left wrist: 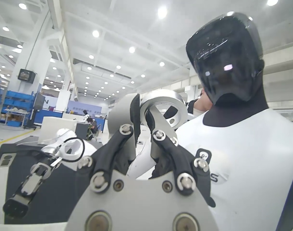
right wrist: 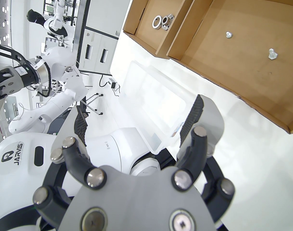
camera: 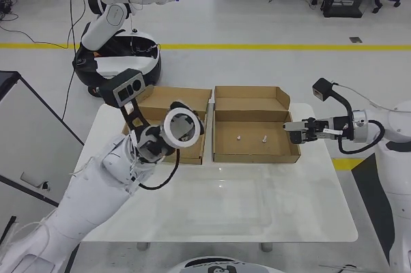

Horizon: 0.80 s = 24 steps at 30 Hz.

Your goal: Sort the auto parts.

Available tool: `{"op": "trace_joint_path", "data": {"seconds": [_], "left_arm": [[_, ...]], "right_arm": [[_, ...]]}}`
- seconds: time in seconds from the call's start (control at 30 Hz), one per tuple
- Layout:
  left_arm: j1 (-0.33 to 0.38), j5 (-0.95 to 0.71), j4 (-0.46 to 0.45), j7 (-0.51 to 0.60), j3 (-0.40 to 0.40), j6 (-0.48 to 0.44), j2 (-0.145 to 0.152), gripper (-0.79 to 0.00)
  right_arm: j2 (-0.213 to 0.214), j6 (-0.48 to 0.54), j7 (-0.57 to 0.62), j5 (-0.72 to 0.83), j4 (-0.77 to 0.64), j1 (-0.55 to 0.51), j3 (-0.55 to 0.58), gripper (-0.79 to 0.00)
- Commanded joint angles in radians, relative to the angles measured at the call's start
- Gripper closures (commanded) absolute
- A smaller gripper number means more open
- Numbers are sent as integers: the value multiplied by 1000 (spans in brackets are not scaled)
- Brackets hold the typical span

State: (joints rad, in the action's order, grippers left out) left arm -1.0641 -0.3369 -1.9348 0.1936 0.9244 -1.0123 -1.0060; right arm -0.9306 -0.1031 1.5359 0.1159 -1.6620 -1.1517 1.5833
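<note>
My left gripper (left wrist: pixel 142 114) is shut on a silver ring-shaped part (left wrist: pixel 164 110), pinching its rim and holding it up in the air. From above, that ring (camera: pixel 181 127) and the left gripper (camera: pixel 166 134) hang over the left cardboard box (camera: pixel 192 97). In that box lie a flat ring (right wrist: pixel 157 22) and a hub (right wrist: pixel 167 21). The right cardboard box (camera: pixel 253 153) holds two bolts (camera: pixel 239 136) (camera: pixel 265 138). My right gripper (camera: pixel 288 127) sits at that box's right wall, and the right wrist view shows it (right wrist: pixel 136 118) open with nothing between its fingers.
A clear plastic tray (right wrist: pixel 158 97) lies on the white table (camera: pixel 315 205) in front of the boxes. Another robot (camera: pixel 117 51) stands beyond the table's far left corner. A grey cabinet (camera: pixel 14 130) is to the left.
</note>
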Motion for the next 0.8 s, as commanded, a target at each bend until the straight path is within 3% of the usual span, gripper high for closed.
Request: {"op": "trace_joint_path", "data": {"seconds": [0.0,0.37,0.57,0.77], "left_arm": [[-19,-72,-5,69,35,0,-15,0],[-113,-382,91,614,228,0,-116,0],[-123,-206,122,614,249,0,-145,0],[-139,-191,116,614,262,0,-166,0]], "right_arm": [[0,0,0,0,0,0,0,-785],[0,0,0,0,0,0,0,-785],[0,0,0,0,0,0,0,-785],[0,0,0,0,0,0,0,-785]]}}
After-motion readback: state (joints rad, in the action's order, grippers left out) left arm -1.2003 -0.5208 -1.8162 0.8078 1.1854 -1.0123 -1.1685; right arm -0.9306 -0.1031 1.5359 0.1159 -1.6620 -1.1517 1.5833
